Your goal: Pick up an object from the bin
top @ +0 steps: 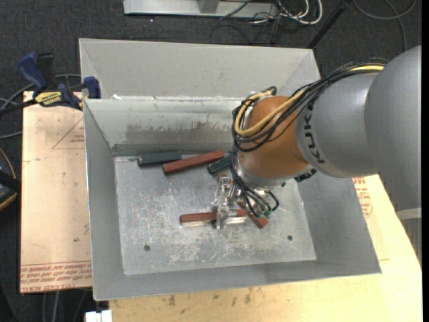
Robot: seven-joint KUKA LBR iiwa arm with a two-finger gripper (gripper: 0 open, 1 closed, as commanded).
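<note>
Partway through, by the look of it: approach made, lift not yet. Jaws down low over the floor of the bin (102, 206), a little right of centre and nearer the front edge than the back wall. Cannot tell whether apart or together, lost among metal parts and cables beneath the orange wrist cover (268, 156). Likeliest target: a red-brown bar (196, 218), flat on the floor, lengthwise along the front edge, right end reaching in under the jaws, touching or all but. No telling from here whether clamped or merely alongside. Just right of the jaws, a short red piece (260, 222), also on the floor. Well apart, along the back wall: a dark bar (159, 159), a second red-brown bar (194, 163) and a small dark block (218, 167), none of the 3 near the jaws. Left to do, as judged: grip the bar's end firmly, raise clear of the floor, carry up past the walls.
</note>
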